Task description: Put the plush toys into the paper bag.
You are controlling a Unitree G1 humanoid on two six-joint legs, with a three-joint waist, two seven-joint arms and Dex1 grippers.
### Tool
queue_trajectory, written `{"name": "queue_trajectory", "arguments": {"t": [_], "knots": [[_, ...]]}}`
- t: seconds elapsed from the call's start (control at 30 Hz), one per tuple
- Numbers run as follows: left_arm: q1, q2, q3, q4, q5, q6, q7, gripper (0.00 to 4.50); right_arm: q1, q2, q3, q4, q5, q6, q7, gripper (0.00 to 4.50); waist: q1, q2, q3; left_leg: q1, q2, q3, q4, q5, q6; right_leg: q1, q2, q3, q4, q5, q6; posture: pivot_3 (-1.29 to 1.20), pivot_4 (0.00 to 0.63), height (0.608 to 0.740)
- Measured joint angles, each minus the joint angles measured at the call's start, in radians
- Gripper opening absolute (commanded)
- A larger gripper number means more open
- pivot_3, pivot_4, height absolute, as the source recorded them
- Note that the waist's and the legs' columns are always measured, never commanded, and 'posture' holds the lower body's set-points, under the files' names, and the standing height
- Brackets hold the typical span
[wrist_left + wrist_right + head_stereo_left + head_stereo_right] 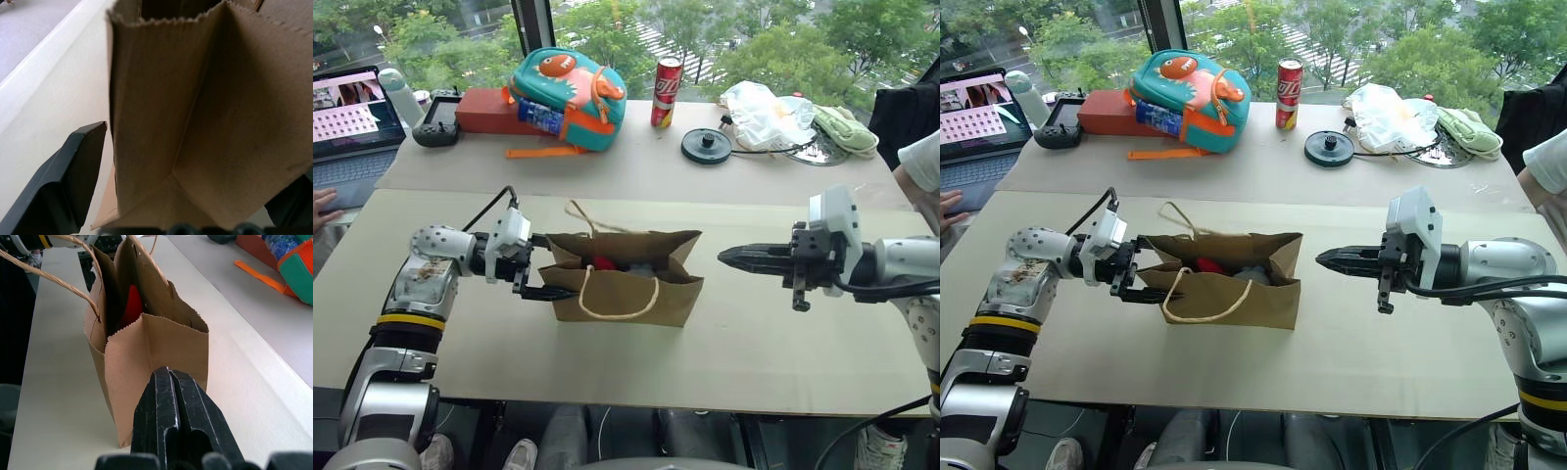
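Note:
The brown paper bag [626, 294] stands upright in the middle of the near table, mouth open. Inside it lie the plush toys: a red one [603, 262] and a grey-blue one [642, 266]; the red one also shows through the mouth in the right wrist view [132, 308]. My left gripper [546, 266] is open at the bag's left end, one finger [73, 171] on either side of the end panel [195, 98], clear of the paper. My right gripper [729, 258] is shut and empty, level, pointing at the bag's right end from a short gap away.
On the far table stand a teal dinosaur backpack [568, 88], a red box [484, 110], a red can [667, 91], a black disc [707, 145], a white plastic bag [759, 113], a controller [437, 122] and a laptop [347, 113]. A person's hand [321, 208] rests at far left.

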Motion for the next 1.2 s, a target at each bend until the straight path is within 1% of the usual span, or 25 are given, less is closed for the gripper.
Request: {"name": "queue_trajectory", "arguments": {"t": [0.07,0.23,0.4,0.43,0.47,0.57,0.63,0.8,0.9,1.2], "knots": [[0.001,0.013,0.0,-0.008,-0.001,0.019,-0.009,4.46,0.008,0.0,0.0,-0.003,0.0,0.005,-0.003,0.0,0.0,0.0,0.0,0.0,0.0,0.0,0.0,0.0,0.0,0.0,0.0,0.0,0.0,0.0,0.0,0.0,0.15,0.728],[0.001,0.083,0.026,-0.092,-0.047,0.171,-0.01,4.46,0.015,-0.004,0.0,-0.014,0.0,0.011,-0.008,0.0,-0.001,0.0,0.0,0.0,0.0,0.0,0.0,0.0,0.0,0.0,0.0,0.0,0.0,0.0,0.0,0.0,0.15,0.728],[-0.009,0.17,0.103,-0.213,-0.141,0.346,0.016,4.46,0.015,-0.019,0.0,-0.017,0.002,0.018,-0.004,0.0,0.0,0.0,0.0,0.0,0.001,0.0,0.0,0.0,0.0,0.0,0.0,0.0,0.0,0.0,0.0,0.0,0.15,0.728],[-0.013,0.192,0.118,-0.234,-0.166,0.392,0.018,4.46,0.013,-0.02,0.0,-0.017,0.003,0.02,-0.001,0.0,-0.001,0.0,0.0,0.0,0.001,0.0,0.0,0.0,0.0,0.0,0.0,0.0,0.0,0.0,0.0,0.0,0.15,0.728],[-0.013,0.244,0.133,-0.255,-0.202,0.457,0.004,4.46,0.004,-0.023,0.001,-0.017,0.005,0.022,0.004,0.0,-0.005,0.0,0.0,0.0,0.001,0.0,0.0,0.0,0.0,-0.001,0.0,0.0,0.001,0.0,0.0,0.0,0.15,0.728],[-0.015,0.341,0.185,-0.26,-0.242,0.539,-0.021,4.46,-0.015,-0.046,0.004,-0.016,0.004,0.023,0.019,0.0,-0.01,0.001,0.0,0.001,0.001,0.0,-0.001,0.0,0.0,-0.001,0.0,0.0,0.001,-0.001,0.0,0.0,0.15,0.728],[-0.028,0.351,0.209,-0.243,-0.26,0.562,-0.02,4.46,-0.031,-0.052,0.004,-0.014,0.009,0.027,0.024,0.0,-0.006,0.001,0.001,0.002,0.001,0.0,-0.001,0.0,0.0,0.0,0.0,-0.001,0.001,-0.003,0.002,0.0,0.15,0.728],[-0.041,0.356,0.211,-0.204,-0.266,0.586,-0.016,4.46,-0.06,-0.056,0.004,-0.019,0.05,0.036,0.04,0.0,0.003,0.001,0.001,0.001,0.001,0.0,0.0,0.0,0.0,0.0,0.0,-0.001,0.001,-0.003,0.002,0.0,0.15,0.728],[-0.043,0.362,0.211,-0.203,-0.266,0.586,-0.02,4.46,-0.071,-0.056,0.004,-0.019,0.075,0.044,0.039,0.0,0.002,0.001,0.001,0.001,0.001,0.001,-0.001,0.0,0.0,-0.001,0.0,-0.001,0.001,-0.002,-0.001,0.0,0.15,0.728],[-0.048,0.362,0.211,-0.198,-0.266,0.584,-0.022,4.46,-0.077,-0.056,0.004,-0.018,0.078,0.044,0.034,0.0,0.002,0.001,0.001,0.001,0.001,0.001,0.0,0.0,0.0,-0.001,0.0,-0.001,0.001,-0.002,-0.001,0.0,0.15,0.728]]}}
